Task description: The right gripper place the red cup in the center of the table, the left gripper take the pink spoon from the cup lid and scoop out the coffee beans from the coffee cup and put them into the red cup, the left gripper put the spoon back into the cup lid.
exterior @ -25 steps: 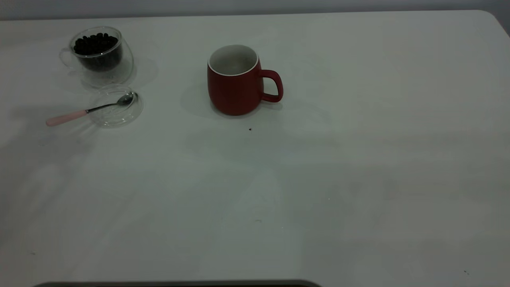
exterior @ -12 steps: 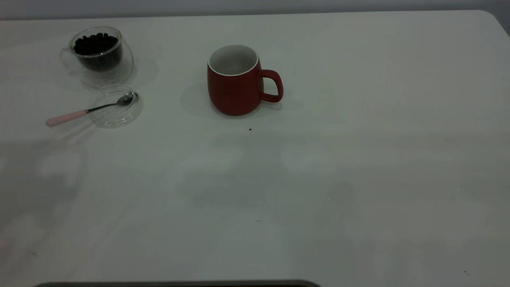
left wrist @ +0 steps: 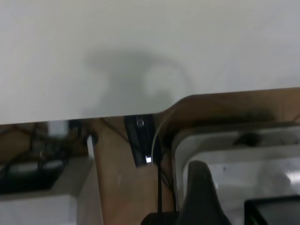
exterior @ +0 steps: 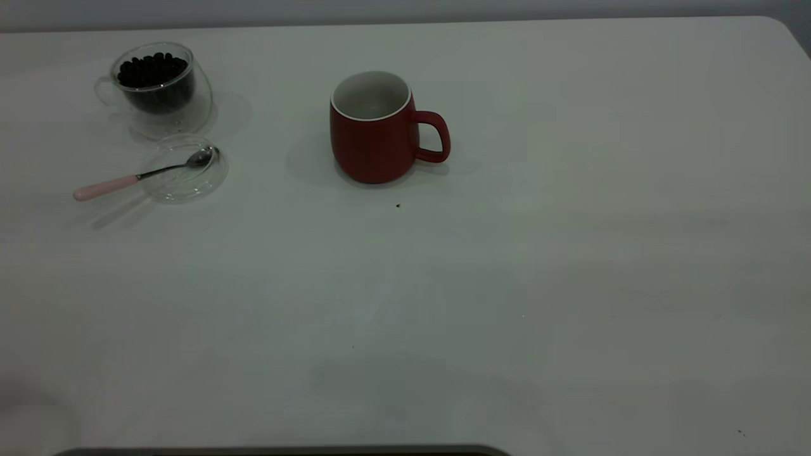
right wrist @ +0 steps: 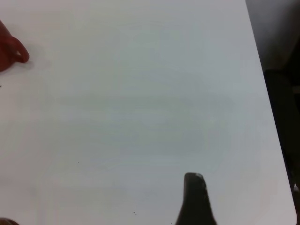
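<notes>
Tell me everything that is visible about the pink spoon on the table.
The pink spoon is a small teaspoon with a shiny metal bowl, a thin dark metal neck and a pale pink handle. It lies on its side, unheld. Its bowl rests inside the cup lid, while the handle sticks out past the rim toward the table's left edge. The lid sits in front of the coffee cup.
</notes>
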Tool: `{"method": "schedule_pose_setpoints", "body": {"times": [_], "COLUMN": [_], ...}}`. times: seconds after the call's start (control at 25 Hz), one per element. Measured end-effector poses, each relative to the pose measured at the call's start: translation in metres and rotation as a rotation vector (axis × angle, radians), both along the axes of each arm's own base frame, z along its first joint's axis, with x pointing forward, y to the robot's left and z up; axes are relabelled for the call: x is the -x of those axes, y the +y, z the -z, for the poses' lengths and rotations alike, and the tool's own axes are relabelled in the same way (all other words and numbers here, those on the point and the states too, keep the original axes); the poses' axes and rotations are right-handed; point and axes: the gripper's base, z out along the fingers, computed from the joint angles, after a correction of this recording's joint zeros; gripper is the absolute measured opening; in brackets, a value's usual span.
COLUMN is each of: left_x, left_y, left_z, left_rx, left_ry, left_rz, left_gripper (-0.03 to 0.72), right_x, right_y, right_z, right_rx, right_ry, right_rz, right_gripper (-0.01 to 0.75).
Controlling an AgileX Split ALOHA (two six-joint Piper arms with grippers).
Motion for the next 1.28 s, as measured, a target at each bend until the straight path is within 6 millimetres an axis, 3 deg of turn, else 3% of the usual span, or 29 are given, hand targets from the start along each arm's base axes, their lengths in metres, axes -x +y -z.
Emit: {"method": "schedule_pose_setpoints", "body": {"times": [0.16, 0.28, 0.6, 0.88, 1.28], "left_x": [0.044, 0.066, 0.100, 0.119, 0.126], "left_y": [0.001, 0.003, 0.006, 0.007, 0.008], "left_z": [0.006, 0.016, 0.035, 0.034, 0.041], "left_rx": [0.003, -0.010, -0.028, -0.015, -0.015], "left_ry": [-0.144, -0.219, -0.413, -0.542, -0.567], "left_rz": [0.005, 0.003, -0.007, -0.034, -0.035], "left_gripper": [0.586, 0.586, 0.586, 0.586, 0.586], "right_x": [0.000, 0.000, 0.000, 0.000, 0.000], "right_y": [0.000, 0.000, 0.000, 0.000, 0.000], "right_z": [0.000, 0.000, 0.000, 0.000, 0.000], "right_rx": [0.000, 0.000, 0.000, 0.000, 0.000], "right_ry": [0.000, 0.000, 0.000, 0.000, 0.000], "right_rz": [0.000, 0.000, 0.000, 0.000, 0.000], "right_gripper": [0.591, 0.591, 0.591, 0.591, 0.591]}}
